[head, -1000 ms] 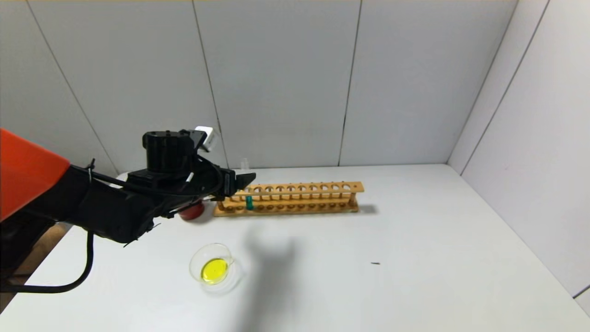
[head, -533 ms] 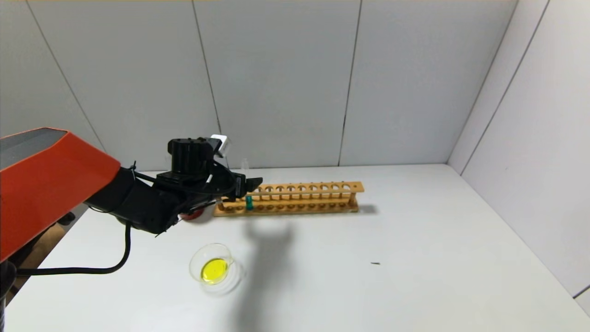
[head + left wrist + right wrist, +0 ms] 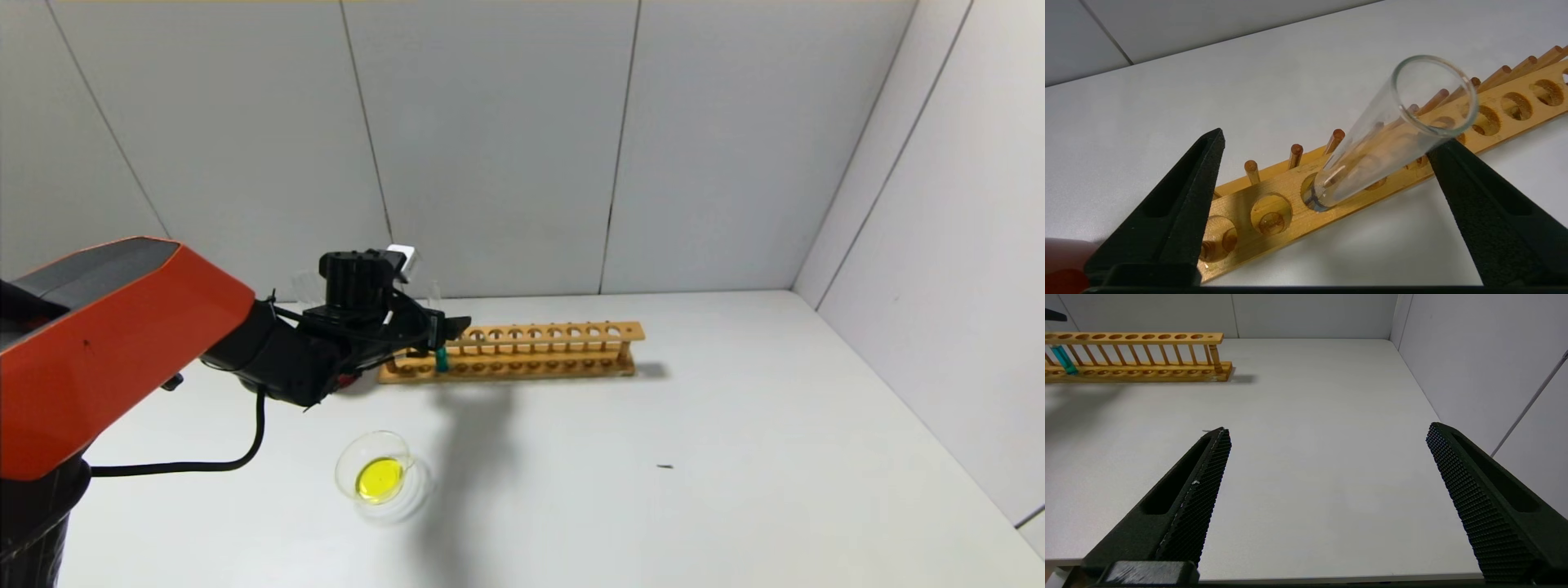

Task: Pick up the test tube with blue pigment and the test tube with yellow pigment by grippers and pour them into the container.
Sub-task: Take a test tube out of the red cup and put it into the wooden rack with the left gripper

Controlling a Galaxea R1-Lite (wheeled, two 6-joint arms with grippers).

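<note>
In the head view, the left gripper (image 3: 447,328) is seen at the left end of the wooden rack (image 3: 539,352), at the level of its upper bar. A red cup (image 3: 347,378) is mostly hidden behind the left arm. The glass dish (image 3: 377,475) lies on the white table (image 3: 735,457), nearer the robot and well apart from the rack; a pool of yellow liquid is held in it. The blue tube (image 3: 441,358) stands upright in the rack near the left end.

The left wrist view shows the same blue tube (image 3: 1392,134) close up: it stands in the third hole from the rack's end, with the two black fingers (image 3: 1184,204) spread wide to either side of it. One finger lies against or just beside the tube's rim; contact cannot be judged. Nothing is clamped.

The right wrist view alone shows the right gripper (image 3: 1327,449), held above bare table, well apart from the rack's right end (image 3: 1216,355). Its jaws are spread wide and nothing is held. The blue tube (image 3: 1063,359) is seen far off in the rack.
</note>
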